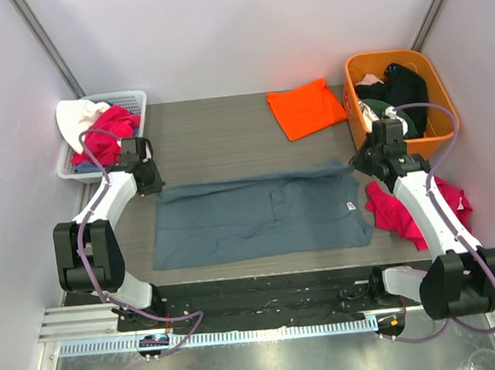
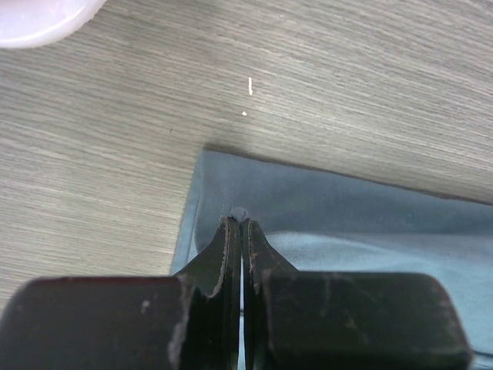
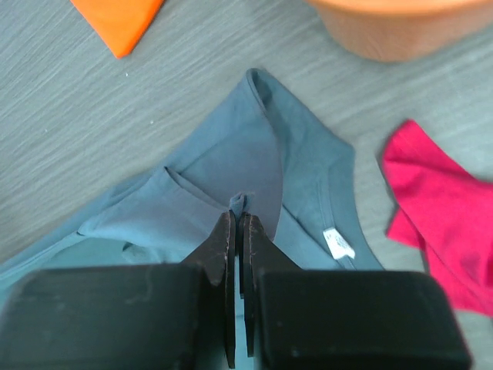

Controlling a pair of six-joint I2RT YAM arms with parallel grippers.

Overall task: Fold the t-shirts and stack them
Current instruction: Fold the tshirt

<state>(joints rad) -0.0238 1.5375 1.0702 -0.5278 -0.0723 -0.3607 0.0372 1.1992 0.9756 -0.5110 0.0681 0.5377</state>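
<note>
Currently, left fingers (image 2: 221,258), right fingers (image 3: 223,243) clenched on grey t-shirt (image 1: 259,218), dark clothes (image 1: 407,82) in orange tub (image 1: 429,147).

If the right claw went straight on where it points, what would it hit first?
The right gripper, shut on the slate blue-grey cotton t-shirt, would first meet that shirt's collar; beyond looks like bare wood-grain table, though depth is unclear.

Showing left arm (image 1: 104,209) and right arm (image 1: 430,213) as white shells between chunky black joint blocks, black bases sitting just behind the slotted aluminium rail (image 1: 268,332). Trailing a lilac cable (image 1: 456,130) along each arm, running down toward that rail. Ending in left gripper (image 2: 240,221) and right gripper (image 3: 235,217): blocky black bodies, thin scuffed black fingers.
</note>
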